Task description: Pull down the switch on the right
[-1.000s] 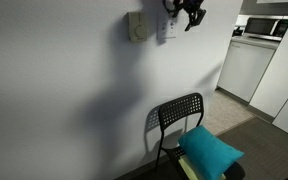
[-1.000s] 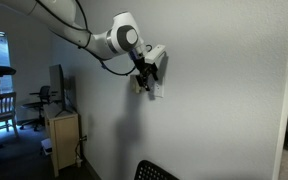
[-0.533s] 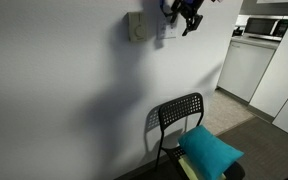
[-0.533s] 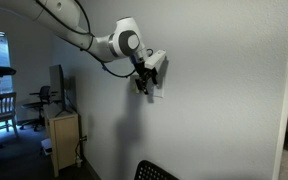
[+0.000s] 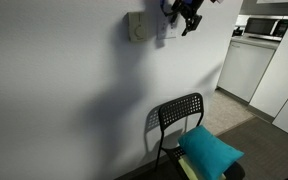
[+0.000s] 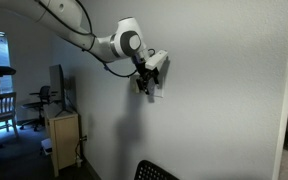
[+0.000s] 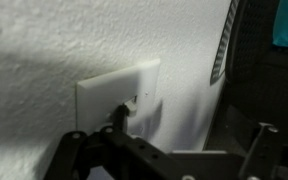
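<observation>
The switch (image 5: pixel 167 29) is a small white square plate on the white wall, right of a beige box with a round dial (image 5: pixel 135 27). In the wrist view the switch plate (image 7: pixel 104 92) fills the middle left, with a tiny toggle (image 7: pixel 132 103) on it. My gripper (image 7: pixel 189 128) is open. One dark fingertip rests against the plate right beside the toggle, and the other finger is off to the right, clear of the plate. The gripper also shows in both exterior views (image 5: pixel 187 14) (image 6: pixel 147 79), pressed close to the switch (image 6: pixel 157 92).
A black chair (image 5: pixel 180 115) with a teal cushion (image 5: pixel 210 150) stands below the switch. A white cabinet (image 5: pixel 246 68) and a microwave (image 5: pixel 267 28) are off to the side. A wooden cabinet (image 6: pixel 63 140) stands by the wall.
The gripper has shifted slightly down and in toward the switch plate since a second ago. It has barely moved in the last half second.
</observation>
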Controlling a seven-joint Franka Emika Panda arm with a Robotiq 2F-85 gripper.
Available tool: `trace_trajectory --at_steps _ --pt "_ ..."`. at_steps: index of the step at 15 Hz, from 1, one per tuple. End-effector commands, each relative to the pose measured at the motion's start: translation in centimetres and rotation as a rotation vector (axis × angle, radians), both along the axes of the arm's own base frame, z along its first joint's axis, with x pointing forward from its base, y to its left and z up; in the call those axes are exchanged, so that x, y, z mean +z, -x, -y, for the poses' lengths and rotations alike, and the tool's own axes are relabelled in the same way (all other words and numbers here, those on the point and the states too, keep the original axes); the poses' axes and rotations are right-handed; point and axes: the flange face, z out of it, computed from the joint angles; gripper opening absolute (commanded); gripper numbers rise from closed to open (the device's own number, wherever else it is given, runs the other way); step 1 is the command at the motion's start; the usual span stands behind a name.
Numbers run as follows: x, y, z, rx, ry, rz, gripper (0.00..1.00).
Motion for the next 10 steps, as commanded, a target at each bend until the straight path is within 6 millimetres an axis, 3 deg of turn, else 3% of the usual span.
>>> trace_trajectory --at_steps 1,4,10 --pt "-2.1 -0.9 1.1 -0.050 -0.039 -0.093 1.00" --pt "-3.3 -0.9 1.6 -0.088 -0.043 -0.161 1.00" --pt "-1.9 -0.2 1.4 -0.139 -0.047 -0.182 1.00"
